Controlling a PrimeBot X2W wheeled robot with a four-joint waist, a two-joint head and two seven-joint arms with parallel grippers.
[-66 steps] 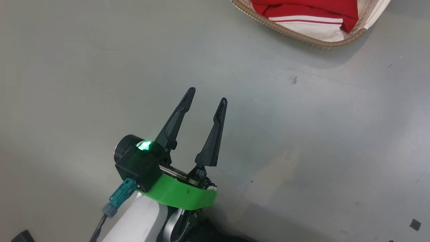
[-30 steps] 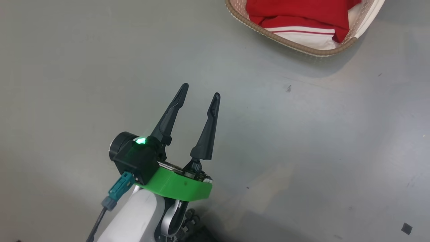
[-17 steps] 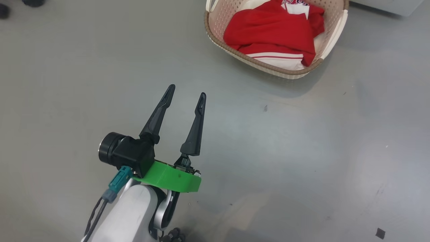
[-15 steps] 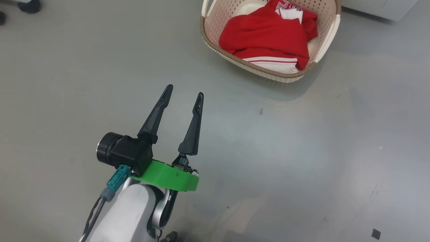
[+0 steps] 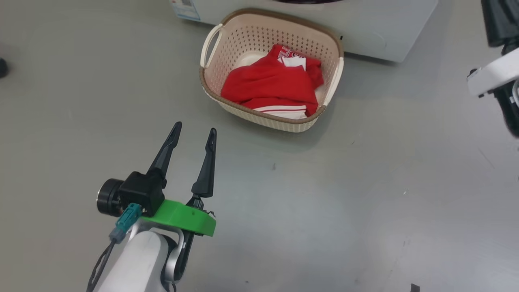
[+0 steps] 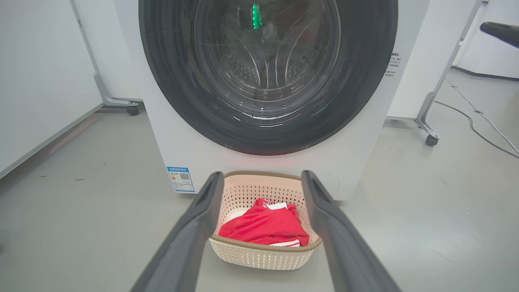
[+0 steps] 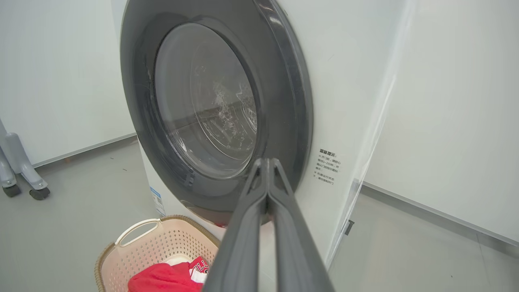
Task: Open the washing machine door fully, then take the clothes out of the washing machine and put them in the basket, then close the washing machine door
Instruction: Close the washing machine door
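The door [image 6: 267, 69] looks shut, flush in the machine [image 5: 365, 28], glass facing me. It is round, with no long axis. My head has lifted, so the whole basket [image 5: 263, 117] now shows just before the machine, lying along its front with the clothes [image 5: 269, 85] inside — the task looks done. My left gripper [image 5: 194, 127] is spread and empty; my right gripper [image 7: 266, 162] is pressed together.

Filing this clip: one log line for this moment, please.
door closed | clothes in basket | left gripper open, empty | right gripper shut, empty
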